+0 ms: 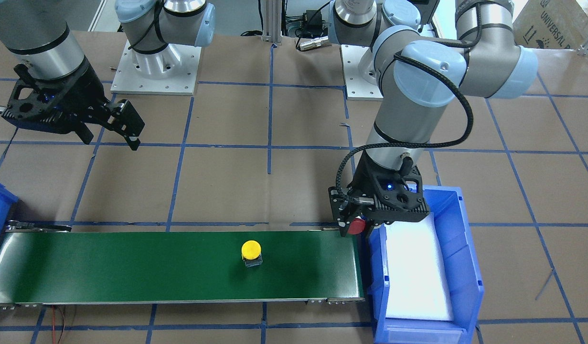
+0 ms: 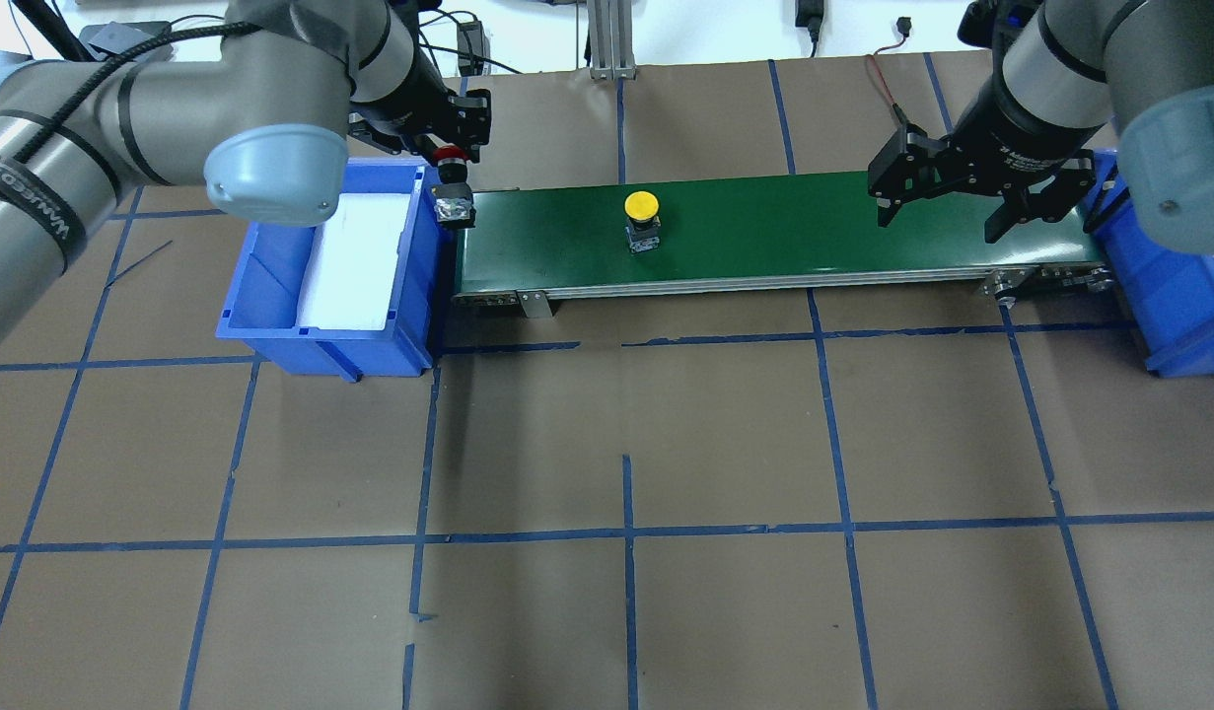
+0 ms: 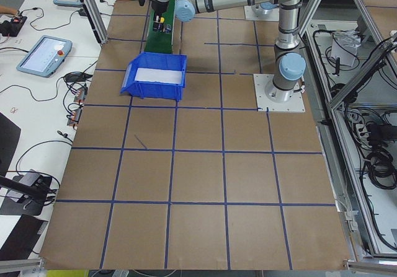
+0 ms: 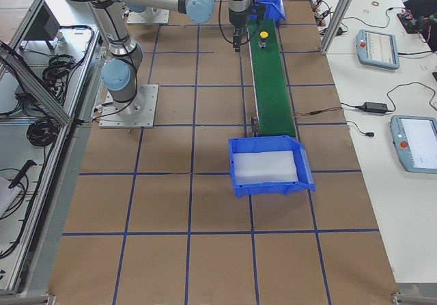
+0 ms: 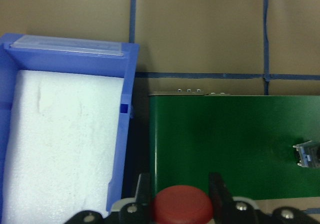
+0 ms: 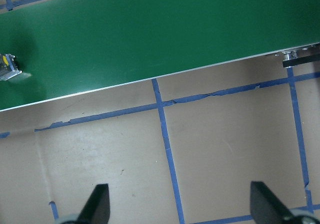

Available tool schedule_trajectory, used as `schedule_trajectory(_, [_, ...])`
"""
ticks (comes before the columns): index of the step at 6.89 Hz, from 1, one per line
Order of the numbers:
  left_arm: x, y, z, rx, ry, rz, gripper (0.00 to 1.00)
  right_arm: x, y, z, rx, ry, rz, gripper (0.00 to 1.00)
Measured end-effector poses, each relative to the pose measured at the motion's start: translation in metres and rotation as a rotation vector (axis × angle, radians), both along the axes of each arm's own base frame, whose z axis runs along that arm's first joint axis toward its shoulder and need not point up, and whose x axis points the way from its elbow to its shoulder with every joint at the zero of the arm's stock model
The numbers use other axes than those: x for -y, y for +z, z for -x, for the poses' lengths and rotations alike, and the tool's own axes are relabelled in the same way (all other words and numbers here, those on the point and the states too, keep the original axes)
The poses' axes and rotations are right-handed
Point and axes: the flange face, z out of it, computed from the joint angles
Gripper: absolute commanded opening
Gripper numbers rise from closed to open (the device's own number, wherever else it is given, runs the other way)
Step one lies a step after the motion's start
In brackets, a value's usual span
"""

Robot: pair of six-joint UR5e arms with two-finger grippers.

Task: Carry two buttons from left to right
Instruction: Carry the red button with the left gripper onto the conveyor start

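The yellow-capped button [image 1: 251,249] stands upright near the middle of the green conveyor belt [image 1: 131,267]; it also shows in the overhead view [image 2: 642,207] and at the edge of the right wrist view [image 6: 7,66]. My left gripper [image 1: 353,227] is shut on the red-capped button [image 2: 452,158], its fingers [image 5: 142,189] flanking the red cap [image 5: 182,206]. It holds the button over the belt's left end, beside the blue bin. My right gripper [image 2: 937,225] is open and empty, hovering over the table beside the belt's right part.
A blue bin [image 2: 330,345] lined with white foam sits against the belt's left end. A second blue bin [image 2: 1178,286] sits at the belt's right end, partly cut off. The brown table carries a blue tape grid.
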Motion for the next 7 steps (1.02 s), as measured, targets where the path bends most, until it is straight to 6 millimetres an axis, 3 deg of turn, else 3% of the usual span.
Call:
schedule_trajectory(2, [-0.013,-0.019,0.023,-0.017,-0.037,0.098,0.15,0.0,0.0,0.001,0.001,-0.001,-0.001,1.0])
schedule_trajectory(5, [-0.015,-0.054,0.029,-0.035,-0.052,0.213,0.15,0.001,0.003,0.001,-0.006,0.004,0.009,1.0])
schedule_trajectory(7, [-0.027,-0.073,0.033,-0.048,-0.062,0.285,0.15,0.001,0.003,0.001,-0.004,0.005,0.01,1.0])
